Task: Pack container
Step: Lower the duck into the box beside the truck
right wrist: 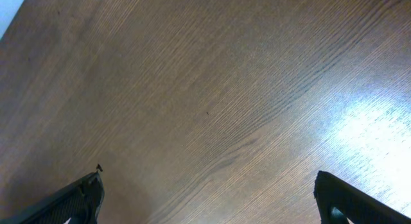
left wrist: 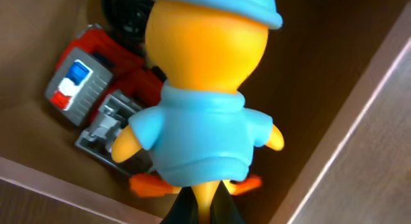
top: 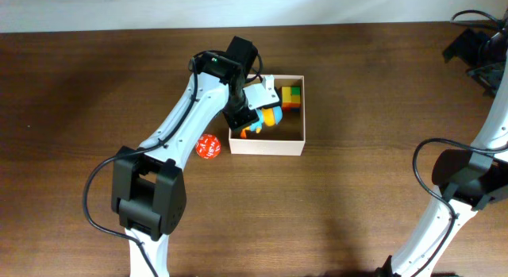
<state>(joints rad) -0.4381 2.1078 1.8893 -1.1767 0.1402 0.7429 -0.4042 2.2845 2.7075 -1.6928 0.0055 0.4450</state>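
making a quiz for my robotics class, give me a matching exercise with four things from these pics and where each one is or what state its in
Things:
1. duck toy
2. red round toy
3. toy truck
4. right claw

Places or states:
a. open above the bare table
b. lying inside the box
c. gripped by the left claw
d. on the table beside the box

Pairs: 1-c, 2-d, 3-b, 4-a

Dark wood-grain table [top: 357,110] catching a bright glare patch [right wrist: 376,124].
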